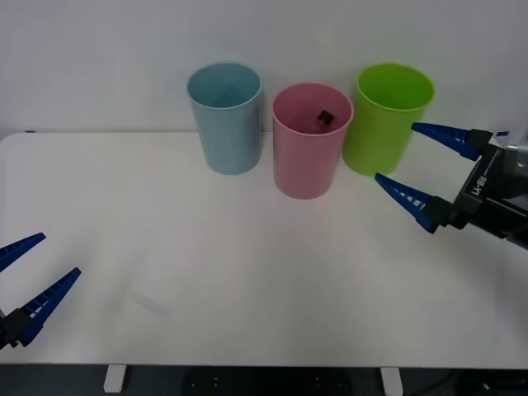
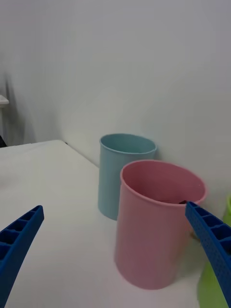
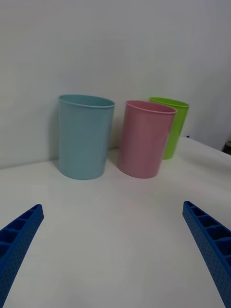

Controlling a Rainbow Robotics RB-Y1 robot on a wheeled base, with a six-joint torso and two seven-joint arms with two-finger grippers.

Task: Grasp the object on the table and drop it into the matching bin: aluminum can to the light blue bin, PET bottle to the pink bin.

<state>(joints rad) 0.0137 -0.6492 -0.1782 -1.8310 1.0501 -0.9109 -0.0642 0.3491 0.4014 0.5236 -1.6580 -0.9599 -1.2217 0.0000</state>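
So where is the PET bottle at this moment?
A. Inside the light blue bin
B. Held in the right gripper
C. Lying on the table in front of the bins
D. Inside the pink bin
D. In the front view the bottle's black cap shows inside the pink bin, while the right gripper is open beside the lime green bin and the left gripper is open too.

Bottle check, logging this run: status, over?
Bottle inside pink bin. Right gripper open beside green bin. Left gripper open, parked low. Nothing in the way.
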